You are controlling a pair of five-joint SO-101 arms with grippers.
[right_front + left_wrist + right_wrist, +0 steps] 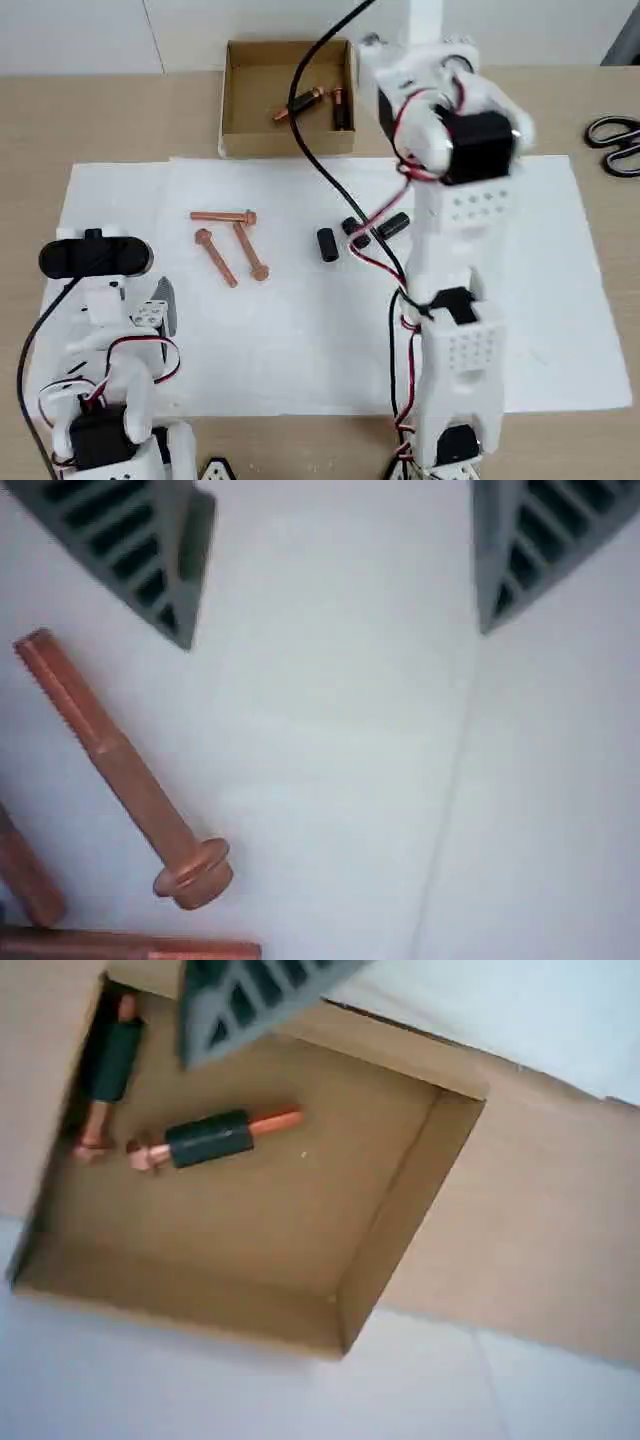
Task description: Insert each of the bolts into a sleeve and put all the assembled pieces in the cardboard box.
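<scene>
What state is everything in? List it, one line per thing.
cardboard box: open-topped, holds two assembled pieces.
assembled pieces: each a bolt inside a sleeve, lying in the box.
loose bolts: three, unsleeved, lying on the white paper.
loose sleeves: three, empty, lying on the white paper.
left claw: open, empty, over the paper.

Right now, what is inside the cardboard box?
Two assembled pieces lie in the cardboard box: one sleeved bolt on the open floor, a second sleeved bolt against a wall. The right arm's cable crosses over part of the box, but all the corners can be seen.
</scene>
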